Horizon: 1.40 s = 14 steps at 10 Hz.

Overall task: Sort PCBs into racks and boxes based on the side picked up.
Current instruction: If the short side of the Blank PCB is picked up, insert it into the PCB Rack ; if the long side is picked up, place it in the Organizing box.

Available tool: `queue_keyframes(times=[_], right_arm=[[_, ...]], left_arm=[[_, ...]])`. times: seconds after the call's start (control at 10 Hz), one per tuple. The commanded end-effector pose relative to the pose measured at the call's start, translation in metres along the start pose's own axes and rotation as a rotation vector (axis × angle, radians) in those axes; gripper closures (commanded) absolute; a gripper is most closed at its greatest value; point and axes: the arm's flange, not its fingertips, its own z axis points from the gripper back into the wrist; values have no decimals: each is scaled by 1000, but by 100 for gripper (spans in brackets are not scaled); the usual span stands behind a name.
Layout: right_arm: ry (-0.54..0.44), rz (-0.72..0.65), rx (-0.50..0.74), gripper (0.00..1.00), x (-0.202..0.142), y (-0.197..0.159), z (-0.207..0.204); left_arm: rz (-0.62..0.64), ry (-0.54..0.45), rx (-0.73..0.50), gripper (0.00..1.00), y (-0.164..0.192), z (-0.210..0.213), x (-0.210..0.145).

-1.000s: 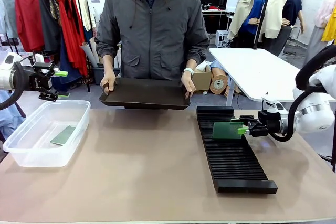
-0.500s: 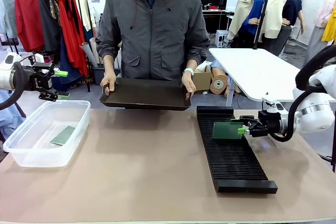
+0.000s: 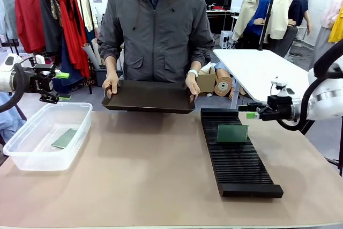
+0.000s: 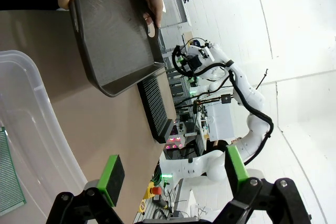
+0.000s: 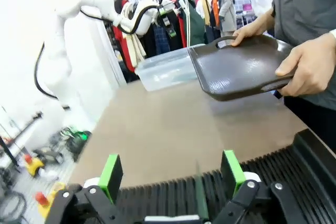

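Note:
One PCB [image 3: 232,133] stands on edge in the slots of the long black rack [image 3: 238,167]; in the right wrist view the PCB [image 5: 200,199] is a thin green edge in the rack [image 5: 273,174] below my fingers. My right gripper [image 3: 246,111] [image 5: 171,174] hovers open above and to the right of it, holding nothing. Another PCB [image 3: 64,138] [image 4: 8,174] lies flat in the clear box [image 3: 32,160] [image 4: 37,129]. My left gripper [image 3: 63,86] [image 4: 173,174] is open and empty, up beyond the box's far left corner.
A person at the far side holds a smooth black tray [image 3: 149,96] [image 4: 113,35] [image 5: 239,66] tilted above the table's far edge with both hands. The brown tabletop [image 3: 144,170] lies bare between box and rack. A white table [image 3: 262,71] stands behind.
My right gripper has lifted up and away from the PCB, which stays standing in the rack. The left arm and the person's tray have not moved.

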Motion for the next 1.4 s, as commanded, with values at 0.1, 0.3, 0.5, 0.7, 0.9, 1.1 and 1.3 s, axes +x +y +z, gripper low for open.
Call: queue_keyframes(times=[0.1,0.3,0.5,0.7,0.9,1.1,1.3], right_arm=[[42,-396,-49,0,35,44,-3],[-3,-512,-61,0,58,71,0],[20,-647,-64,0,67,92,0],[-13,-737,-35,0,81,106,-1],[34,-834,-39,0,90,116,0],[5,-771,-34,0,83,106,-1],[5,-771,-34,0,83,106,-1]], left_arm=[[9,5,5,0,-3,0,-1],[9,5,5,0,-3,0,-1],[9,5,5,0,-3,0,-1],[9,5,5,0,-3,0,-1],[9,5,5,0,-3,0,-1],[9,5,5,0,-3,0,-1],[9,5,5,0,-3,0,-1]])
